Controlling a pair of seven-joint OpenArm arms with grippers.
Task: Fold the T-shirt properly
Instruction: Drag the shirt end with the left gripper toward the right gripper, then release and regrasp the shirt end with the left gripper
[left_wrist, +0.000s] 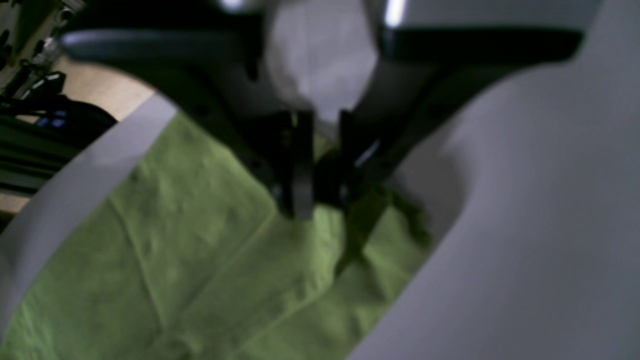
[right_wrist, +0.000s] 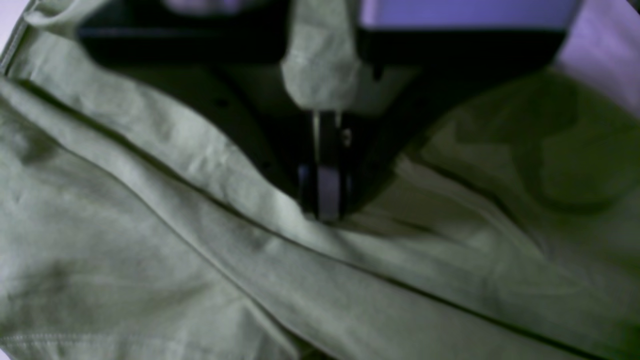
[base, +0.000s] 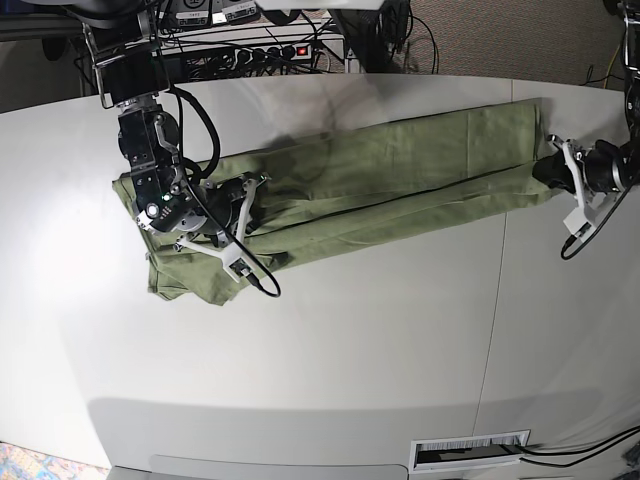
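T-shirt (base: 380, 180) stretched across table (base: 330, 340); right gripper (right_wrist: 327, 200) at frame left pinches fabric; left gripper (left_wrist: 317, 200) at right edge nearly closed, grip unclear.

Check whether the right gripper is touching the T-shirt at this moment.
Touching. In the right wrist view the right gripper has its jaws shut on a raised fold of the T-shirt, with cloth bunched between the fingers above the tips.

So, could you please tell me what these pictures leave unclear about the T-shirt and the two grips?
- Left wrist view: motion blur; whether the left gripper actually pinches the T-shirt is unclear.
- Right wrist view: the right gripper has its jaws shut on the cloth; the layers caught cannot be counted.
- Base view: the right arm covers the shirt's end beneath it, and no neck tag can be made out.
- Base view: the left gripper's jaws at the far hem are too small to read.
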